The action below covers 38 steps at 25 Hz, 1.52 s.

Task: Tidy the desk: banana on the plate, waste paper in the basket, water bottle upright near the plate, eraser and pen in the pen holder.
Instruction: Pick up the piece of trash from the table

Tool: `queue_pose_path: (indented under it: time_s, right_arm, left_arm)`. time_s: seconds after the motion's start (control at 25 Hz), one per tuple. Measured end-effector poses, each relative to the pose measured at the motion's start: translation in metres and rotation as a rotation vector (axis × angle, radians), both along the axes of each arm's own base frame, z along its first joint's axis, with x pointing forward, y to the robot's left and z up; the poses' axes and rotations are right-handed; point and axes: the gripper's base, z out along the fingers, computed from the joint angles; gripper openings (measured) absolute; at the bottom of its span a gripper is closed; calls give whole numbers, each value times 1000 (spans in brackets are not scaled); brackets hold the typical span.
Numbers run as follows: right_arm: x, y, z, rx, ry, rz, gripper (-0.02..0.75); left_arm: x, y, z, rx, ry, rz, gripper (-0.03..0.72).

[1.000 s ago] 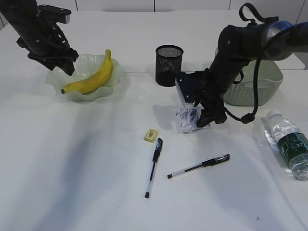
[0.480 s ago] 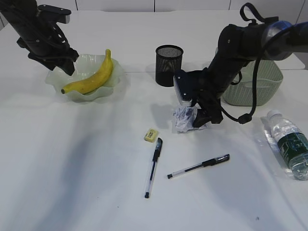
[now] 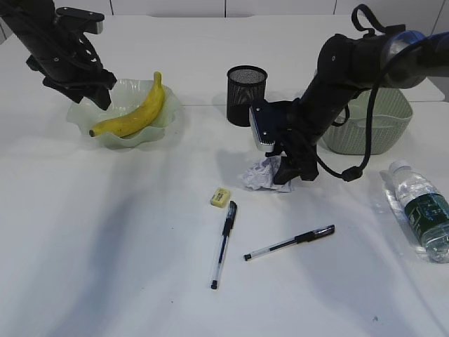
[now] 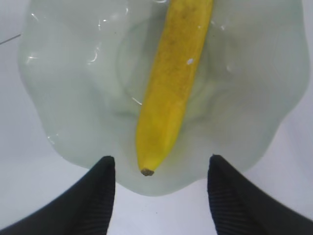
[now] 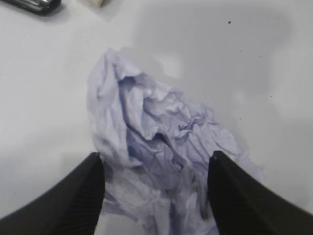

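Long curved yellow banana (image 3: 133,112) already lying in the translucent pale green ruffled plate (image 3: 168,116) at far left of the plain white bench (image 3: 105,246), its dark tip reaching the plate's near rim. Left claw (image 4: 160,169) hanging spread above that rim, fingers either side of the tip, gripping nothing.

Right claw (image 5: 155,169) low over the crumpled pale lilac waste paper (image 3: 263,175) at mid-bench, fingers wide and straddling the wad; contact hard to judge, perhaps just brushing its sides.

Oval grey-green woven-pattern basket (image 3: 375,126) at far right behind the right arm. Black mesh cylindrical pen holder (image 3: 246,95) beyond the paper. Clear water bottle with dark green label (image 3: 421,210) lying flat near the right edge. Tiny pale yellow eraser (image 3: 219,196) just beside the top of a dark pen (image 3: 224,244); second pen (image 3: 289,243) slanted nearby. Broad bare bench along the near edge and left.
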Motion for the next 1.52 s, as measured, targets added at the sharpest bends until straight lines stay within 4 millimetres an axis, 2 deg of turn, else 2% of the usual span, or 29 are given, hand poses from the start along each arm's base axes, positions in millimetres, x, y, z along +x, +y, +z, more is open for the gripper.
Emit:
queue_pose_path:
  time_s: [0.24, 0.68, 0.92, 1.52]
  right_arm:
    - [-1, 0, 0, -1, 9, 3, 337]
    - [-2, 0, 0, -1, 23, 6, 181]
    - [-3, 0, -1, 11, 46, -50, 28]
    - [-3, 0, -1, 58, 124, -278, 11]
  left_arm:
    - [0, 0, 0, -6, 1, 1, 420]
    - [-1, -1, 0, -12, 7, 2, 420]
    - [-1, -1, 0, -17, 10, 3, 420]
    - [-1, -4, 0, -49, 17, 8, 420]
